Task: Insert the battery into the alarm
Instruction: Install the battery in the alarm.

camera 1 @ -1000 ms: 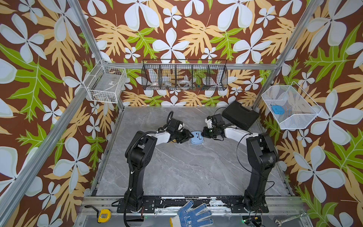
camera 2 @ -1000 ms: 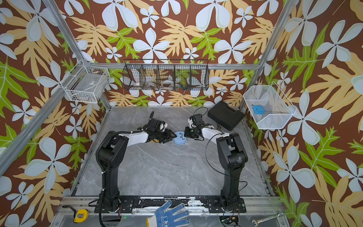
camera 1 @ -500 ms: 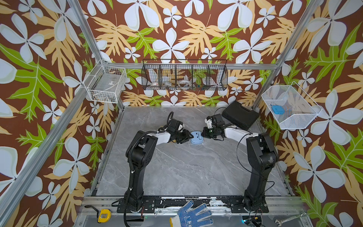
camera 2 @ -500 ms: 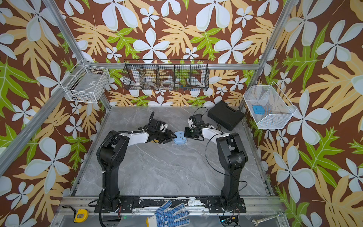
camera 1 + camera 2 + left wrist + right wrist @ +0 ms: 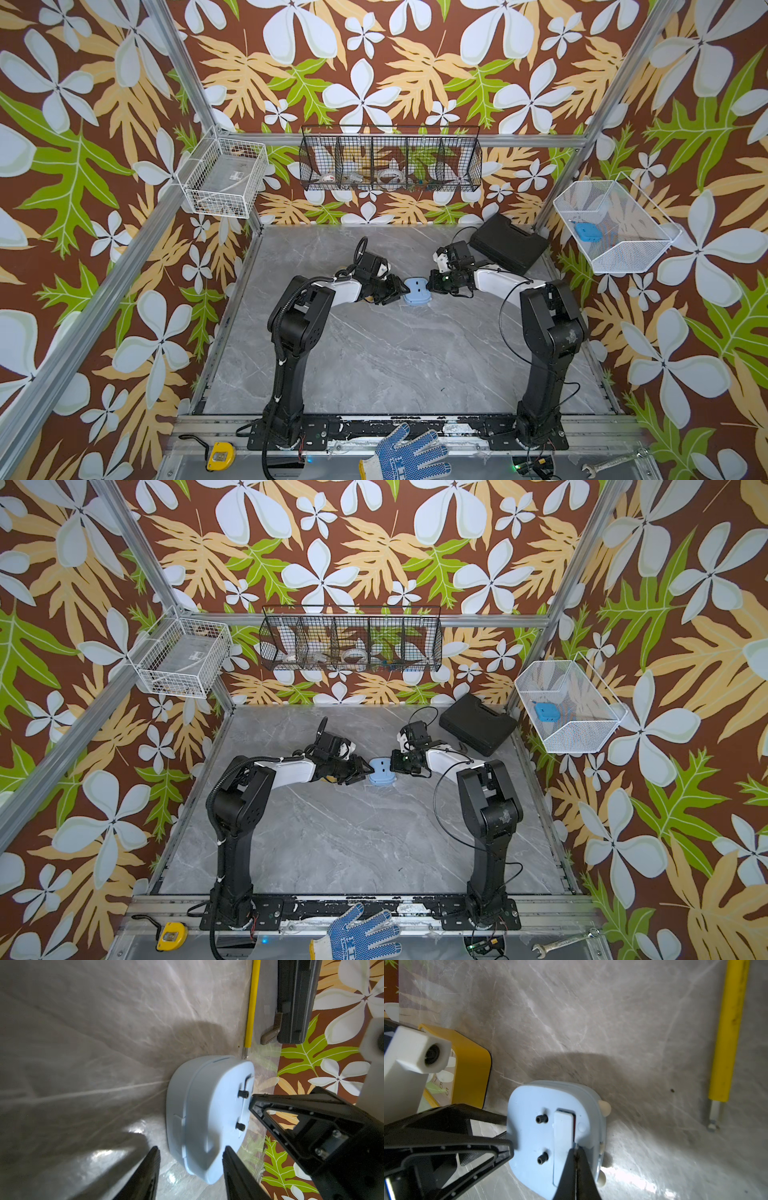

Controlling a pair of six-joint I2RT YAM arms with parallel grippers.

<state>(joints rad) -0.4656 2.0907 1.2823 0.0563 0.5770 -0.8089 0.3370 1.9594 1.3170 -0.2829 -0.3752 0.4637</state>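
The alarm (image 5: 417, 291) (image 5: 381, 771) is a pale blue clock lying face down mid-table, its back up. My left gripper (image 5: 401, 289) (image 5: 191, 1148) stands open, its two fingers astride one rounded edge of the alarm (image 5: 207, 1105), with a gap at one finger. My right gripper (image 5: 432, 284) (image 5: 576, 1147) is shut, and its joined tips rest on the alarm's back (image 5: 529, 1136) at the edge of the pale battery cover (image 5: 562, 1142). A thin red strip (image 5: 574, 1126) shows beside that cover. I cannot make out the battery itself.
A black case (image 5: 509, 245) lies at the back right, with a yellow-handled tool (image 5: 729, 1032) on the table near it. A yellow clock (image 5: 471, 1068) sits close behind my left gripper. Wire baskets (image 5: 390, 162) hang on the walls. A glove (image 5: 409, 455) and a tape measure (image 5: 219, 456) lie on the front rail.
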